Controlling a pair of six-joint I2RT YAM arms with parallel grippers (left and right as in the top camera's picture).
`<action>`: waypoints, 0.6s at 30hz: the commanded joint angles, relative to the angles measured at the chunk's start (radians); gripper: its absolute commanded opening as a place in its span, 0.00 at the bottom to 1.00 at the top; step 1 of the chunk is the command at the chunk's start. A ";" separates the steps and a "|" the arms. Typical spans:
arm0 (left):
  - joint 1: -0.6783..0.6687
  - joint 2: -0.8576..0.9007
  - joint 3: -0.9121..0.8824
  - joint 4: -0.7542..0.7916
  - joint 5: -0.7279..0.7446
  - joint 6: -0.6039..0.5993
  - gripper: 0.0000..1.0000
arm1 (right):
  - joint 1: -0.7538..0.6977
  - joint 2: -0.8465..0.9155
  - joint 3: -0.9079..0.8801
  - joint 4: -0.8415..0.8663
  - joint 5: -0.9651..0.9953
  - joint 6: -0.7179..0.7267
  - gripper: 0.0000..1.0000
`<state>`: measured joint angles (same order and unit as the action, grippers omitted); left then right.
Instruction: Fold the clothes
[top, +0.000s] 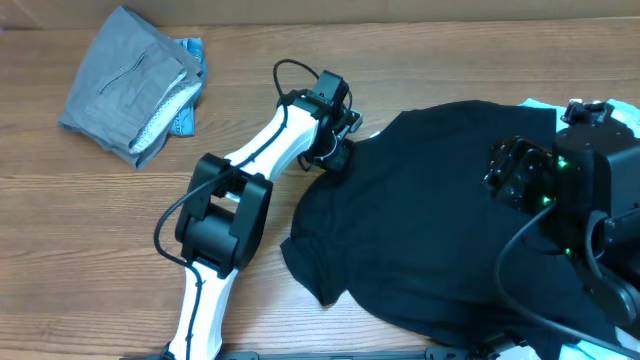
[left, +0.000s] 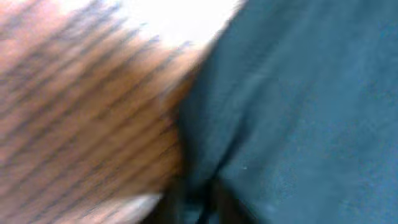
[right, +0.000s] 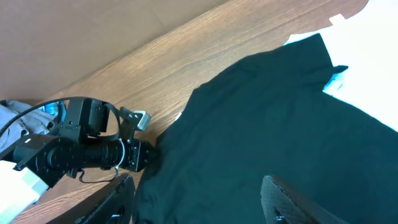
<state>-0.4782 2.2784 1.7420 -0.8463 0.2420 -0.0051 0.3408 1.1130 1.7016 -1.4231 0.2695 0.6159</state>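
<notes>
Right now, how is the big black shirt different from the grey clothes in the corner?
The black shirt lies spread out and rumpled; the grey clothes are folded in a bundle. The black shirt covers far more table than the grey clothes. The left gripper is at the black shirt's edge, far from the grey clothes. Both lie on the wooden table.

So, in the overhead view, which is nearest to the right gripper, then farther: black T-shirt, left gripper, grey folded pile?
1. black T-shirt: directly below the right gripper.
2. left gripper: at the shirt's edge, image left.
3. grey folded pile: far away, at top left.
</notes>
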 joint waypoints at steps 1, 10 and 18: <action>0.011 0.027 -0.006 -0.051 -0.201 -0.126 0.04 | -0.003 0.014 0.006 0.007 0.019 0.018 0.69; 0.274 -0.138 0.049 -0.298 -0.526 -0.360 0.04 | -0.014 0.121 0.006 -0.005 0.030 0.026 0.70; 0.546 -0.278 0.049 -0.367 -0.384 -0.309 0.16 | -0.142 0.220 0.006 -0.019 0.002 0.047 0.70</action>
<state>0.0357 2.0743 1.7687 -1.2007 -0.1875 -0.3389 0.2478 1.3136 1.7016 -1.4425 0.2764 0.6510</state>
